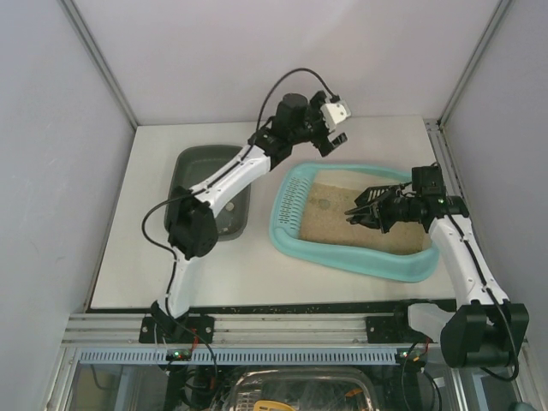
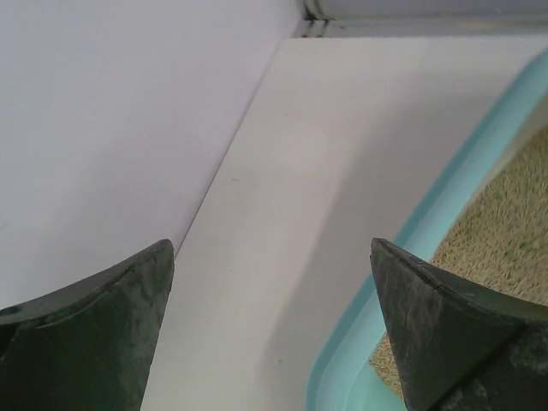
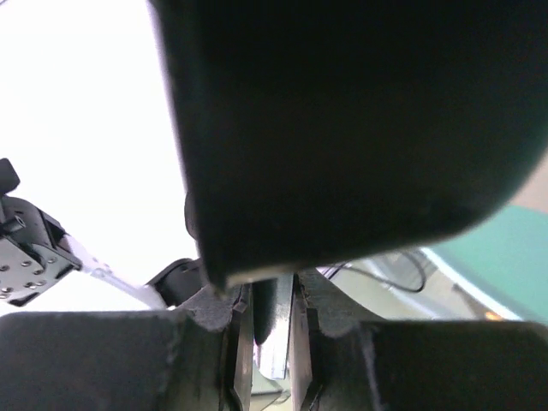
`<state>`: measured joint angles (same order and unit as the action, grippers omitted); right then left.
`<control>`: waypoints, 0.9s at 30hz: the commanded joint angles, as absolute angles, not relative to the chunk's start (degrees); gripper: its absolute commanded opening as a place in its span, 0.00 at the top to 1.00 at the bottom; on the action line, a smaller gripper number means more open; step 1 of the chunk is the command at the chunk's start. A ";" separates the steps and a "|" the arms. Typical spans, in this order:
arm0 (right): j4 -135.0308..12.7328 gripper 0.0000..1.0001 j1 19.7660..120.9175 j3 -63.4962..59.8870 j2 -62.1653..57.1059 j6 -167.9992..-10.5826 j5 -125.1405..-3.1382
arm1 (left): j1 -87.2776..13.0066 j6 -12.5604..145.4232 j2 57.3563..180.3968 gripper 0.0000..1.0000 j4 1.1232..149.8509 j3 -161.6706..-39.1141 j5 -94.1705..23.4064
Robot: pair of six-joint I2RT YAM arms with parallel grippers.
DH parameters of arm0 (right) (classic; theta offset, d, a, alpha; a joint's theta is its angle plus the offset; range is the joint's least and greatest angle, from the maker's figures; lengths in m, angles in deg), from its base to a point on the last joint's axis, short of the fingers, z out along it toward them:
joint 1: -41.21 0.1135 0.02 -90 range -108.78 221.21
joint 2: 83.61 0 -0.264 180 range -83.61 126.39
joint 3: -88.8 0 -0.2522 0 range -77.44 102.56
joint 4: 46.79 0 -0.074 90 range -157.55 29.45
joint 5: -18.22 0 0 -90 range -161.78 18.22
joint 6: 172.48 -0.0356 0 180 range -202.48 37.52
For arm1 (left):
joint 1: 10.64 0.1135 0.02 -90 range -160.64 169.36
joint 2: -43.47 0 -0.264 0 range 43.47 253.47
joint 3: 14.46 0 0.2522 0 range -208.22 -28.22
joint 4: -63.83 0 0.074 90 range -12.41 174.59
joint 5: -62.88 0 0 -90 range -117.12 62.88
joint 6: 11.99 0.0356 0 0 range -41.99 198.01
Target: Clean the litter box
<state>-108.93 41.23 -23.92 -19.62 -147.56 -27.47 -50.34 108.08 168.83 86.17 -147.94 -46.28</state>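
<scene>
R gripper [image 3: 265, 342] clamped on dark scoop [image 3: 342, 128] over litter box [image 1: 368, 264] sand. L gripper [image 2: 272, 257] spread wide, empty, above table [image 2: 325, 128] by box rim.

One litter box [image 1: 368, 263], one tray [image 1: 193, 171], one scoop [image 1: 364, 210]

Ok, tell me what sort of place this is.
Probably a robot test cell rather than a home: pale panel walls enclose a white table, the left arm and right arm are bolted to an aluminium rail at its near edge, and a turquoise litter box and grey tray sit on it.
</scene>
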 commanded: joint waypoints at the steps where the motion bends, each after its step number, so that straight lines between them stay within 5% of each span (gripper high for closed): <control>1: -110.02 1.00 41.99 -20.51 -17.72 -157.60 -18.92 | -47.10 92.30 163.50 0.00 88.99 -150.29 -38.17; 9: -114.63 1.00 47.10 -19.64 -18.71 -177.34 -23.82 | -39.22 69.78 164.04 0.00 84.48 -143.00 -42.58; 27: -79.83 1.00 59.35 -20.41 0.38 -187.78 -26.48 | -36.82 55.08 163.06 0.00 72.77 -127.46 -47.10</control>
<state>-87.86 59.78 -21.06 0.90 -178.55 -27.27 -36.81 58.37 165.42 77.95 -129.89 -45.54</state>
